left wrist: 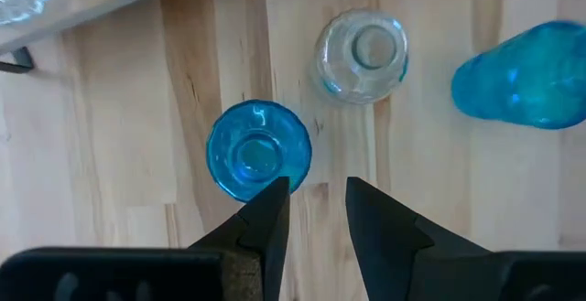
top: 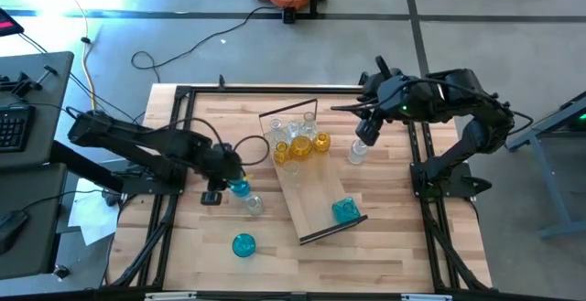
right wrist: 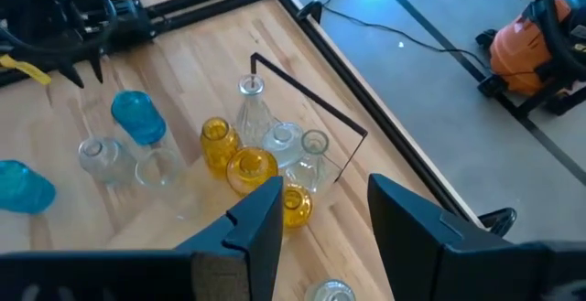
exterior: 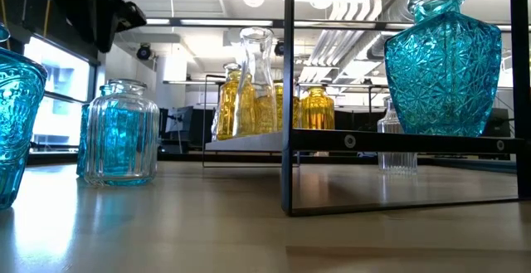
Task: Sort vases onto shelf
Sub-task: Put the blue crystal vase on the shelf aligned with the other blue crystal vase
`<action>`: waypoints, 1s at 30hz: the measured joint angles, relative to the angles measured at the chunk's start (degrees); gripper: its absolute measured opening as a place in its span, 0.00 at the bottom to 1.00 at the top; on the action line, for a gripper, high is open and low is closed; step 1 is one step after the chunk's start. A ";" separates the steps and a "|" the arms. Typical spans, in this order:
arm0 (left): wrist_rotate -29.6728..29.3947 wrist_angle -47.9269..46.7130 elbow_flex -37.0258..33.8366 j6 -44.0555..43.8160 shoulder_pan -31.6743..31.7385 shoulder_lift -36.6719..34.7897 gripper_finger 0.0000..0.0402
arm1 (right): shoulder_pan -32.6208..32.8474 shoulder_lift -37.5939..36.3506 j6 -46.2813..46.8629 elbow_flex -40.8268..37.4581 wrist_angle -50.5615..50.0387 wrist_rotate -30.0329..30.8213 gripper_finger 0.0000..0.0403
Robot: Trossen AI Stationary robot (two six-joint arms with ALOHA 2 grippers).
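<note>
I'm seeing a blue vase (top: 244, 244) standing alone at the lower centre of the high view. My left gripper (top: 222, 184) is hovering left of centre, jaws parted a little and gripping nothing, beside another blue vase (top: 239, 188) and a clear one (top: 254, 204). The shelf (top: 311, 177) is lying mid-frame, yellow vases (top: 300, 145) crowding its far end. My right gripper (top: 366, 129) is hanging open over a clear vase (top: 356, 152) at right

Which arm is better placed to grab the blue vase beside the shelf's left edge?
Left. The left gripper hovers right over the blue vase, jaws apart; the right gripper sits across the shelf.
</note>
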 joint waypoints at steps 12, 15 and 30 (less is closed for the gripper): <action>-0.15 1.62 0.02 1.92 -0.11 8.48 0.36 | 0.13 -0.64 -0.04 -0.06 -1.70 -0.78 0.36; -1.79 2.16 0.02 2.15 -0.09 9.48 0.38 | 0.17 -1.04 -0.04 -0.07 -1.70 -0.95 0.36; 0.00 1.97 0.02 0.78 3.04 10.05 0.39 | 0.24 -1.64 0.00 -0.07 -1.62 -1.98 0.36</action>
